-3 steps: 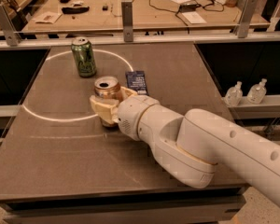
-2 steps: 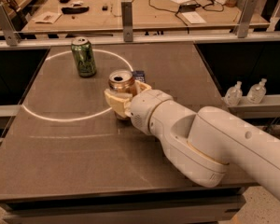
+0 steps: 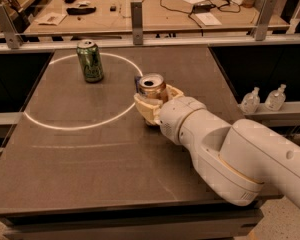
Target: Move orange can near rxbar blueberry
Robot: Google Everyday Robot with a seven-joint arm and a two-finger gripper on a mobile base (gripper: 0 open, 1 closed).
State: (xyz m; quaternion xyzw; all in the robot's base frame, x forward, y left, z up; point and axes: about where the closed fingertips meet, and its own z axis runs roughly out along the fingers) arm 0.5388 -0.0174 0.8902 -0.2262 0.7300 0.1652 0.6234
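The orange can (image 3: 152, 87) stands upright at the middle of the dark table, its silver top with the opening showing. My gripper (image 3: 152, 104) is shut on the orange can, its cream fingers (image 3: 144, 108) wrapped around the can's lower body. The rxbar blueberry (image 3: 138, 82) is almost wholly hidden behind the can; only a thin dark blue edge shows just left of the can's top. My white arm reaches in from the lower right.
A green can (image 3: 90, 60) stands upright at the far left inside a white circle line (image 3: 60, 126) drawn on the table (image 3: 90, 174). Two small clear bottles (image 3: 262, 100) sit on a ledge to the right. A rail and a cluttered bench lie behind.
My gripper has carried the orange can to the right and slightly away from me, until it stands right in front of the blue bar and covers it. The green can has not moved.
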